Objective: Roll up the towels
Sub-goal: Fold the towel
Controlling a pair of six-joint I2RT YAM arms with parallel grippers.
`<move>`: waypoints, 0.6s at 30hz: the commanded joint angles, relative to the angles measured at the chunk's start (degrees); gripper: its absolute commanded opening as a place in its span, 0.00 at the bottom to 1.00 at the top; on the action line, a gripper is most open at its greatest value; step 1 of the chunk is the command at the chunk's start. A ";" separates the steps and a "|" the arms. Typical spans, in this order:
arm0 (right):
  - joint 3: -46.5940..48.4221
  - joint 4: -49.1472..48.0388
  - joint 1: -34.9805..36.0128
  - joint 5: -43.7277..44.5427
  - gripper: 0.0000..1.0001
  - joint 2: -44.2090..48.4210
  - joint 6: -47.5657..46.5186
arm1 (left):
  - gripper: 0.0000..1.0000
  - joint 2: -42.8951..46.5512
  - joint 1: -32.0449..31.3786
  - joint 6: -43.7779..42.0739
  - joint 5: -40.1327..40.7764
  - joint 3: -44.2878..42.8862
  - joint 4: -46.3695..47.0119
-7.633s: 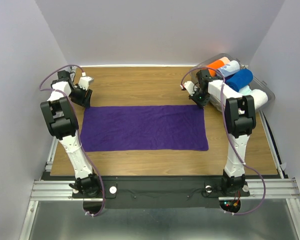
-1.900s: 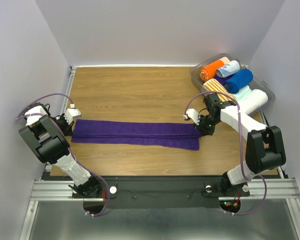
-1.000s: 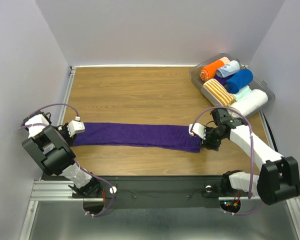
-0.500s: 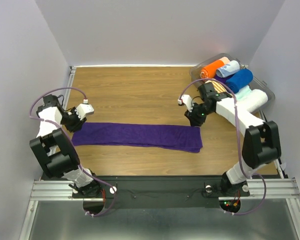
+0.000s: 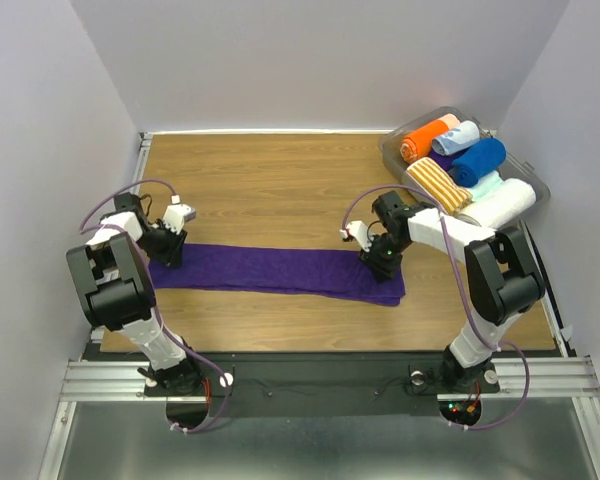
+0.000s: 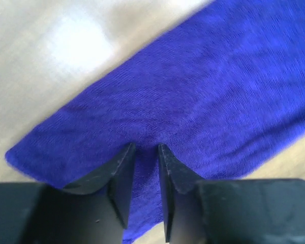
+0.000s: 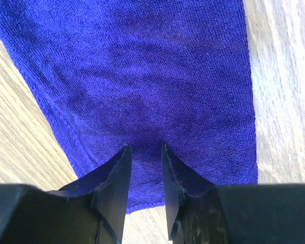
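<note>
Strip of purple terry towel (image 5: 280,270), flat; left gripper (image 6: 146,148), right gripper (image 7: 145,148) pinch it.

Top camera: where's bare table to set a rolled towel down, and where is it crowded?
Widest bare table lies between the purple towel and the back wall, left of the bin. A narrower strip runs between towel and near edge. Crowded: the bin's far-right corner, and the towel's ends, where the left gripper and right gripper sit.

no legible text, labels or numbers anywhere
</note>
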State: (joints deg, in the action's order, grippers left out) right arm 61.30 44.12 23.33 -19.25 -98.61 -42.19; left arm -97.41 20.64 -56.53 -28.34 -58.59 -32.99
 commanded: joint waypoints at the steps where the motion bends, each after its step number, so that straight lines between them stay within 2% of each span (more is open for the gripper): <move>1: -0.66 -2.71 0.40 4.82 0.36 -2.11 1.93 | 0.32 -1.82 -3.06 13.87 2.94 -0.38 10.74; 3: 0.31 -4.21 0.40 7.46 0.35 -2.47 2.47 | 0.31 -2.87 -3.07 15.22 -0.81 -3.09 10.24; 4: 1.79 -5.17 0.40 8.34 0.35 -2.64 2.47 | 0.32 -2.53 -3.07 13.14 -2.67 -3.89 9.19; 5: 3.20 -5.27 0.40 9.22 0.35 -2.73 2.47 | 0.38 -0.87 -3.15 10.85 -4.60 -5.21 7.52; 6: 4.43 -5.10 0.22 9.23 0.35 -2.64 2.73 | 0.42 0.10 -3.15 6.91 -6.80 -6.18 5.07; 8: 7.60 -4.40 0.31 7.40 0.36 -1.51 4.05 | 0.49 2.12 -3.24 -7.66 -12.60 -9.77 -6.25; 9: 8.48 -3.61 0.40 6.07 0.36 -1.15 4.49 | 0.50 3.61 -3.33 -11.72 -14.71 -10.84 -13.60; 10: 9.53 -1.60 0.40 4.67 0.37 -0.54 5.36 | 0.50 4.32 -3.50 -14.80 -15.42 -11.54 -15.85; 11: 10.67 -0.71 0.40 2.22 0.37 -0.01 6.15 | 0.50 6.07 -4.11 -18.31 -15.78 -11.81 -17.01; 14: 11.47 1.58 0.31 -1.04 0.37 0.69 8.35 | 0.50 9.06 -5.96 -21.77 -15.26 -9.80 -17.46; 18: 10.78 2.20 0.40 -2.81 0.37 0.61 10.37 | 0.49 13.63 -13.58 -25.63 -11.84 -2.52 -15.17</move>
State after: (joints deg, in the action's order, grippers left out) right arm 71.07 43.81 23.62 -18.11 -99.77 -35.00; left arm -87.35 12.64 -74.04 -39.68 -66.15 -44.07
